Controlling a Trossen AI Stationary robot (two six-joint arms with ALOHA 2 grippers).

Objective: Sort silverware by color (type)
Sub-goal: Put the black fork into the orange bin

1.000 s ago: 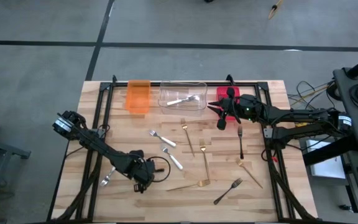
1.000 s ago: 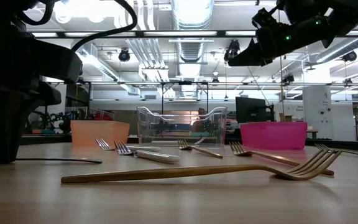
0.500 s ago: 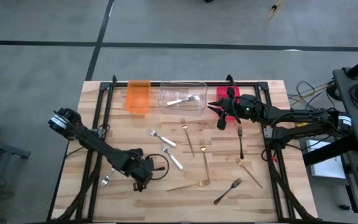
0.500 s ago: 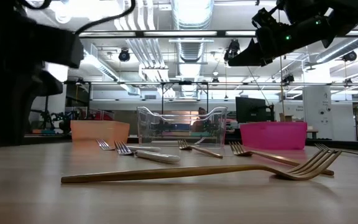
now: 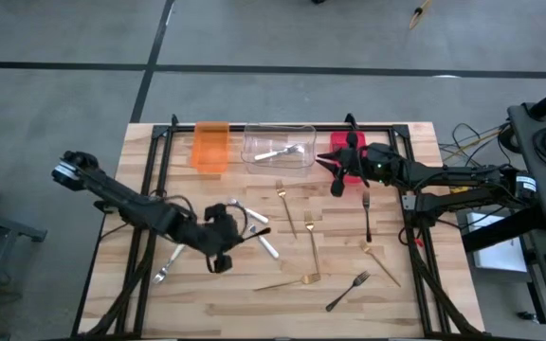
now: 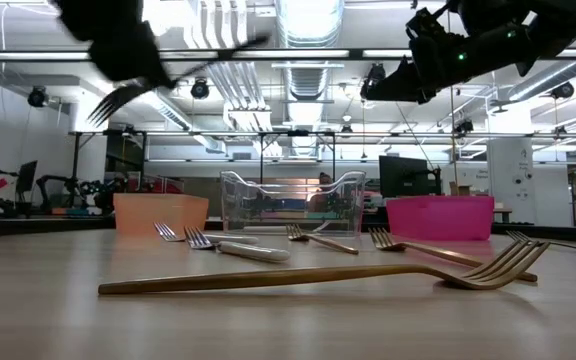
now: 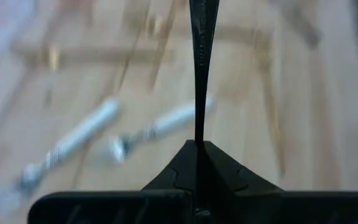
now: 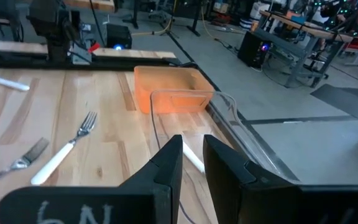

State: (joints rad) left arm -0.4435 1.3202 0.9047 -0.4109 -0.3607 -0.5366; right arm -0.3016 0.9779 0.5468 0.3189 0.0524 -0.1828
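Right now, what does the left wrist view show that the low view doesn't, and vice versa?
Left wrist only: the left gripper shut on the black fork's handle, with two white-handled forks blurred on the table below.
Low only: the orange bin, clear bin and red bin in a row, a gold fork lying nearest, and the right gripper raised above the red bin.
Both: the black fork lifted off the table.

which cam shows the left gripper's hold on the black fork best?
Left wrist view: the left gripper is shut on the black fork, handle pinched between the fingertips. Low view shows the fork's tines and handle, raised above the table. High view: the fork looks small in the gripper.
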